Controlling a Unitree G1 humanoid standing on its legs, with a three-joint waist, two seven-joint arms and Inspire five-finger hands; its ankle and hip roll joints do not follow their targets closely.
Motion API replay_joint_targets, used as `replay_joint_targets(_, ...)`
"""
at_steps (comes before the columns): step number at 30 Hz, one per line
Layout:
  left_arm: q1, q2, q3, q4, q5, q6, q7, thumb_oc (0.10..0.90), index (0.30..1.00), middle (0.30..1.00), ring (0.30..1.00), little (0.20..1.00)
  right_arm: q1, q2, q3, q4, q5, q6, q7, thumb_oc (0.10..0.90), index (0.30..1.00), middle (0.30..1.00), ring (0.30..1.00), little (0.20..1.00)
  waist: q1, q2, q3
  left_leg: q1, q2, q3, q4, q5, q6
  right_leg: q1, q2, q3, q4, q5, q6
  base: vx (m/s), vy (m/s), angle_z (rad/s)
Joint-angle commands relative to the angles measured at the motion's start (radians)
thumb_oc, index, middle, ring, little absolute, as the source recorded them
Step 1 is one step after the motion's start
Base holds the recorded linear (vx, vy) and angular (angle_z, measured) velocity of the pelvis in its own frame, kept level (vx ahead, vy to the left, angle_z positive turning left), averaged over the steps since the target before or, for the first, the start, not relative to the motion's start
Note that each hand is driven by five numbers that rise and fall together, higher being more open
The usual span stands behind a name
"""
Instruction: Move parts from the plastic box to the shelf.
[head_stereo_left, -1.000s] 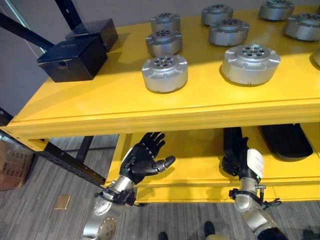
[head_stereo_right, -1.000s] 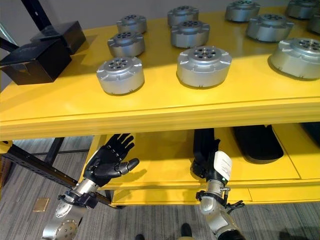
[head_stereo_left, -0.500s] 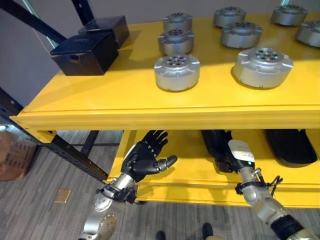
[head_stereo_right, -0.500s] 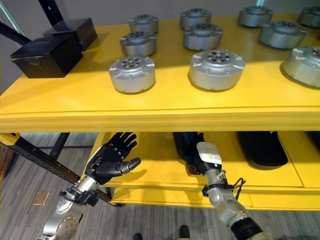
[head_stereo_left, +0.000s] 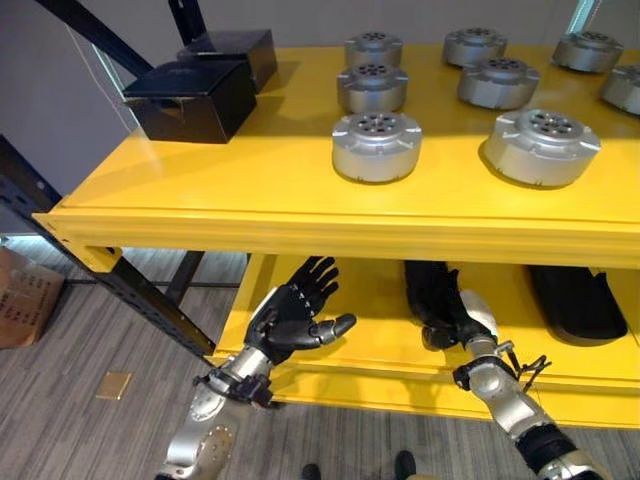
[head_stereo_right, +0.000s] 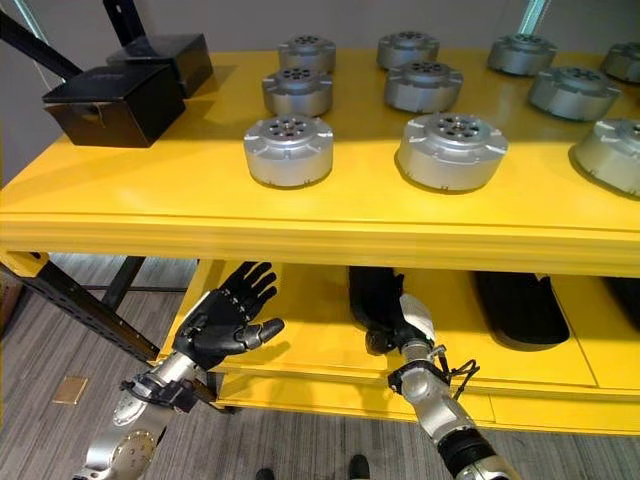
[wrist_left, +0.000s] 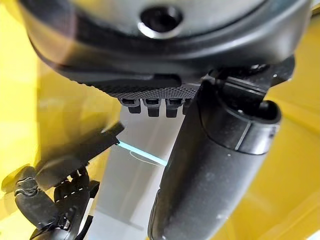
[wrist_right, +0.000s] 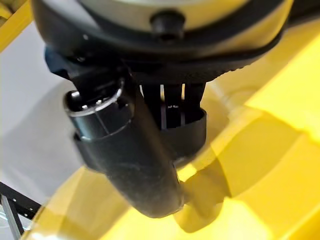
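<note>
- Your left hand (head_stereo_left: 290, 322) is open, fingers spread and straight, thumb out, holding nothing; it hangs in front of the lower shelf (head_stereo_left: 375, 330), below the front edge of the top shelf (head_stereo_left: 300, 200).
- Your right hand (head_stereo_left: 455, 320) reaches in under the top shelf, over the lower one. Fingers half curled and opening, letting go of a dark object; they point into the shaded space.
- A dark flat object (head_stereo_left: 575, 300) lies on the lower shelf, on the right hand's outer side, apart from it.
- Parts: silver round parts sit on the top shelf, nearest ones are (head_stereo_left: 376, 146) and a wider one (head_stereo_left: 541, 146), more behind them.
- Two black boxes (head_stereo_left: 192, 98) stand at the top shelf's far left corner.
- A cardboard box (head_stereo_left: 25, 300) sits on the floor to the left.
</note>
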Motion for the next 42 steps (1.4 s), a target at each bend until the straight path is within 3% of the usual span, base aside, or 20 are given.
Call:
replay_joint_targets(1,-0.103,-0.006,0.035,-0.052,0.008,-0.065,-0.065,0.900,1.000,1.000,1.000,1.000,-0.039,0.004,0.016,0.017,0.065,0.007,0.072,0.900,1.000,1.000,1.000,1.000,0.009,-0.036,-0.022,-0.006,0.022,0.034,0.057,-0.100,0.013,0.012,-0.082,-0.026,0.071,-0.100,0.038,0.00,0.000,0.00)
replay_joint_targets(14,-0.116,-0.013,0.027,-0.049,0.028,-0.071,-0.050,0.900,1.000,1.000,1.000,1.000,-0.023,-0.003,0.034,-0.075,-0.063,-0.020,0.061,0.900,1.000,1.000,1.000,1.000,-0.005,-0.039,-0.018,-0.010,0.022,0.039,0.059,-0.097,0.012,0.006,-0.082,-0.015,0.072,-0.096,0.042,0.00,0.000,0.00)
replay_joint_targets(21,-0.105,-0.006,0.028,-0.054,0.022,-0.079,-0.054,0.900,1.000,1.000,1.000,1.000,-0.033,-0.045,0.053,-0.130,-0.307,-0.010,0.049,0.900,1.000,1.000,1.000,1.000,-0.005,-0.040,-0.020,-0.012,0.021,0.039,0.059,-0.100,0.013,0.006,-0.083,-0.014,0.066,-0.094,0.046,0.00,0.000,0.00)
replay_joint_targets(25,-0.099,0.001,0.035,-0.055,0.013,-0.081,-0.062,0.900,1.000,1.000,1.000,1.000,-0.036,-0.069,0.058,-0.137,-0.326,0.007,0.089,0.900,1.000,1.000,1.000,1.000,-0.003,-0.042,-0.020,-0.015,0.020,0.038,0.059,-0.099,0.013,0.005,-0.084,-0.014,0.064,-0.093,0.048,0.00,0.000,0.00)
replay_joint_targets(30,-0.098,0.014,0.048,-0.068,0.010,-0.072,-0.063,0.900,1.000,1.000,1.000,1.000,-0.043,-0.119,0.068,-0.169,-0.419,0.011,0.243,0.900,1.000,1.000,1.000,1.000,-0.003,-0.050,-0.016,-0.020,0.020,0.038,0.060,-0.097,0.013,0.001,-0.083,-0.013,0.065,-0.092,0.049,0.00,0.000,0.00)
replay_joint_targets(32,-0.098,0.014,0.049,-0.068,0.010,-0.071,-0.063,0.900,1.000,1.000,1.000,1.000,-0.043,-0.119,0.068,-0.170,-0.419,0.011,0.244,0.900,1.000,1.000,1.000,1.000,-0.003,-0.050,-0.016,-0.020,0.020,0.038,0.060,-0.097,0.013,0.001,-0.083,-0.013,0.065,-0.092,0.049,0.00,0.000,0.00)
replay_joint_targets(33,-0.098,0.019,0.052,-0.066,0.010,-0.072,-0.063,0.900,1.000,1.000,1.000,1.000,-0.046,-0.144,0.081,-0.193,-0.455,0.021,0.325,0.900,1.000,1.000,1.000,1.000,-0.004,-0.055,-0.015,-0.021,0.021,0.040,0.062,-0.096,0.013,-0.001,-0.083,-0.012,0.067,-0.091,0.050,0.00,-0.040,-0.01)
replay_joint_targets(34,-0.091,0.024,0.067,-0.075,0.010,-0.064,-0.069,0.900,1.000,1.000,1.000,1.000,-0.036,-0.198,0.101,-0.227,-0.535,0.049,0.498,0.900,1.000,1.000,1.000,1.000,-0.005,-0.067,-0.013,-0.023,0.024,0.044,0.064,-0.094,0.012,-0.002,-0.081,-0.012,0.069,-0.090,0.051,0.00,-0.052,-0.01)
replay_joint_targets(36,-0.092,0.032,0.073,-0.085,0.009,-0.059,-0.063,0.900,1.000,1.000,1.000,1.000,-0.044,-0.238,0.118,-0.245,-0.537,0.090,0.651,0.900,1.000,1.000,1.000,1.000,-0.004,-0.078,-0.009,-0.025,0.027,0.048,0.064,-0.089,0.011,-0.004,-0.080,-0.013,0.071,-0.089,0.050,0.00,-0.028,-0.01)
replay_joint_targets(37,-0.092,0.032,0.073,-0.085,0.009,-0.059,-0.063,0.900,1.000,1.000,1.000,1.000,-0.043,-0.238,0.118,-0.246,-0.537,0.090,0.651,0.900,1.000,1.000,1.000,1.000,-0.004,-0.078,-0.009,-0.025,0.027,0.048,0.064,-0.089,0.011,-0.004,-0.080,-0.013,0.071,-0.089,0.050,0.00,0.000,0.00)
replay_joint_targets(40,-0.097,0.037,0.076,-0.084,0.011,-0.057,-0.055,0.900,1.000,1.000,1.000,1.000,-0.051,-0.261,0.135,-0.252,-0.514,0.139,0.784,0.900,1.000,1.000,1.000,1.000,-0.005,-0.090,-0.006,-0.025,0.030,0.051,0.063,-0.085,0.009,-0.004,-0.077,-0.011,0.074,-0.089,0.048,0.00,0.000,0.00)
replay_joint_targets(42,-0.097,0.037,0.076,-0.084,0.011,-0.057,-0.055,0.900,1.000,1.000,1.000,1.000,-0.051,-0.261,0.135,-0.252,-0.514,0.139,0.784,0.900,1.000,1.000,1.000,1.000,-0.005,-0.090,-0.006,-0.025,0.030,0.051,0.063,-0.085,0.009,-0.004,-0.077,-0.012,0.074,-0.089,0.048,0.00,0.000,-0.02)
